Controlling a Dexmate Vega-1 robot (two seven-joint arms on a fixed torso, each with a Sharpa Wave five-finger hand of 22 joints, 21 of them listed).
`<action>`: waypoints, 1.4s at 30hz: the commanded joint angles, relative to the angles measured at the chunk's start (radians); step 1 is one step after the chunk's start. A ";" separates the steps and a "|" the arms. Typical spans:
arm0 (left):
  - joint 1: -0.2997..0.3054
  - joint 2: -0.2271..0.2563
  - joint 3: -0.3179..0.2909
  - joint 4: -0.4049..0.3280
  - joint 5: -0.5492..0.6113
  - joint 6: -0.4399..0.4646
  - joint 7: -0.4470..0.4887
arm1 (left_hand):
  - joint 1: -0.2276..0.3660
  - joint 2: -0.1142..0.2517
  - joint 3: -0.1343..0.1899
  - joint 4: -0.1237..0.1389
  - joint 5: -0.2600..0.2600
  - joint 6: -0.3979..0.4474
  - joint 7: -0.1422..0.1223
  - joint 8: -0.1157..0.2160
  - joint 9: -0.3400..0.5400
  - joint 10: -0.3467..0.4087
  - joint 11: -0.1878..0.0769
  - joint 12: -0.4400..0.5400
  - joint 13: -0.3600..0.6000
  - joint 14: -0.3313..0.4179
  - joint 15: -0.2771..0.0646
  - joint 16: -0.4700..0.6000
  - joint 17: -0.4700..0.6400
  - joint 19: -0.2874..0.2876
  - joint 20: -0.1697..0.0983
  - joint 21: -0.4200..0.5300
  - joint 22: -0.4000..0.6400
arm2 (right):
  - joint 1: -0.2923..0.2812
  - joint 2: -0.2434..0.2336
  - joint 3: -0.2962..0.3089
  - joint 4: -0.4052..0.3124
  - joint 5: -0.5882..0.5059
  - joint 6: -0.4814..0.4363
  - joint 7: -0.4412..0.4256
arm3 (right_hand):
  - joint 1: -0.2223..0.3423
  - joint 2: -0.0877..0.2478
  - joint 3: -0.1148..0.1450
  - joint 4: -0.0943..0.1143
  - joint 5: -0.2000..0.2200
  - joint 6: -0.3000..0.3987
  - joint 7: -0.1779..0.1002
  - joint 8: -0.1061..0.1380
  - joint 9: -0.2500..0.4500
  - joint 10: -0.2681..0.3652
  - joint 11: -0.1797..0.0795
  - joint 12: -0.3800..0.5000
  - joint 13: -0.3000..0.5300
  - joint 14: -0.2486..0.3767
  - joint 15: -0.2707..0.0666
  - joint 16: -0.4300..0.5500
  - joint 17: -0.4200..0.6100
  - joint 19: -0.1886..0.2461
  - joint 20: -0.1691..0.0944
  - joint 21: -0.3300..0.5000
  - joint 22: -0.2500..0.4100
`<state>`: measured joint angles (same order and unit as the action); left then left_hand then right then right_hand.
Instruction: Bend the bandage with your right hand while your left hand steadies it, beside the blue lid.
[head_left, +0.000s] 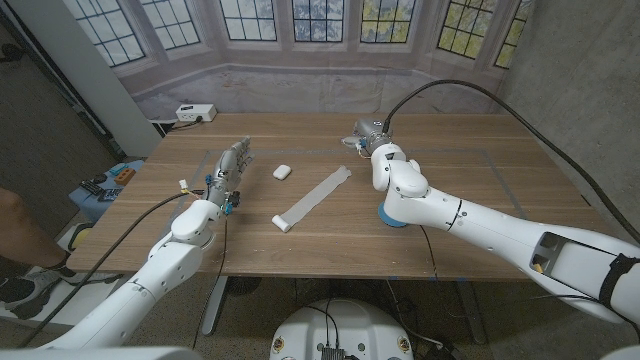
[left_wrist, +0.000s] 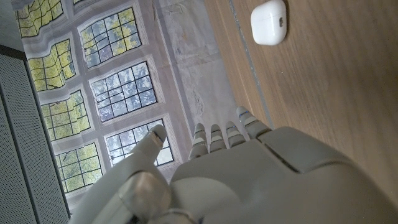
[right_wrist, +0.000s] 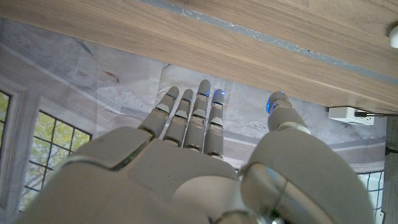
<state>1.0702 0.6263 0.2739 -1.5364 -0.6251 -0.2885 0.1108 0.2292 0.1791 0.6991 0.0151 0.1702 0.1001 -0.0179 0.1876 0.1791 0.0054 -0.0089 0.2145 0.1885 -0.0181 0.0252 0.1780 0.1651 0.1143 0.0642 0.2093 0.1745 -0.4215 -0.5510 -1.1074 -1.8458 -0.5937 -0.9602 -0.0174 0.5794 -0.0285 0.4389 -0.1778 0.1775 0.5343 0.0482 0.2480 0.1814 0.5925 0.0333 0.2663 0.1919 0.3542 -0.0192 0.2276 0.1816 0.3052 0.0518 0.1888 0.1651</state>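
Right hand nearest, fingers apart, empty, just beyond bandage far end. Bandage flat, unbent, on counter, left of lid. Left hand apart, empty, well left of bandage. Task unstarted.

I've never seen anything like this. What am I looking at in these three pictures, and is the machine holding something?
It is a robot with two white arms at a wooden table. The wide picture comes from a camera on its head. The other two come from cameras on its wrists, looking along the palm of each robot hand, so the room appears turned. The left hand and the right hand are both open, holding nothing. On the table lie a long white bandage, a small white case and a blue lid, partly hidden under the right arm.
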 joint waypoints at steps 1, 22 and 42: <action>0.021 0.005 0.005 -0.022 0.003 0.016 0.015 | 0.010 -0.001 -0.007 0.000 0.003 0.009 -0.001 0.005 0.004 0.007 -0.001 -0.001 0.002 0.001 0.009 0.002 0.005 0.003 0.004 -0.002 0.005 | -0.002 0.025 -0.025 0.050 -0.051 -0.013 0.032 | 0.021 -0.002 0.008 -0.001 0.000 0.007 -0.015 -0.005 0.002 0.021 -0.013 0.004 0.002 0.013 -0.010 0.006 0.002 0.008 0.000 0.006 0.004; 0.025 0.002 0.018 -0.032 0.017 0.031 0.031 | 0.015 0.001 -0.012 0.001 0.003 0.018 0.001 0.006 0.005 0.008 0.002 -0.003 0.002 0.000 0.013 0.002 0.005 0.003 0.005 -0.003 0.005 | -0.021 0.085 -0.042 0.149 -0.103 0.005 -0.009 | 0.094 -0.022 0.002 0.004 0.000 0.100 -0.053 0.000 0.003 0.134 -0.050 0.006 0.003 0.108 -0.070 0.027 0.007 0.047 -0.013 0.011 0.006; 0.017 -0.004 0.024 -0.022 0.016 0.032 0.028 | 0.019 0.002 -0.016 0.002 0.003 0.024 0.000 0.006 0.005 0.006 0.003 -0.004 0.002 -0.001 0.024 0.002 0.006 0.002 0.006 -0.004 0.005 | -0.016 0.135 -0.045 0.250 -0.103 0.053 -0.044 | 0.147 -0.026 -0.001 0.005 0.001 0.167 -0.074 0.007 0.005 0.190 -0.072 0.004 0.007 0.152 -0.098 0.037 0.010 0.065 -0.014 0.011 0.007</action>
<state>1.0934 0.6262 0.2953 -1.5676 -0.6084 -0.2577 0.1417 0.2386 0.1804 0.6865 0.0195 0.1702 0.1108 -0.0179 0.1876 0.1790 0.0054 -0.0088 0.2106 0.1882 -0.0180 0.0395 0.1780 0.1651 0.1143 0.0642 0.2093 0.1745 -0.4414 -0.4421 -1.1494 -1.6469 -0.6951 -0.9285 -0.0459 0.7097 -0.0563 0.4388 -0.1778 0.1770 0.6867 -0.0251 0.2480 0.1841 0.7713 -0.0381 0.2700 0.1933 0.4968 -0.0458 0.2591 0.1889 0.3622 0.0374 0.1967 0.1703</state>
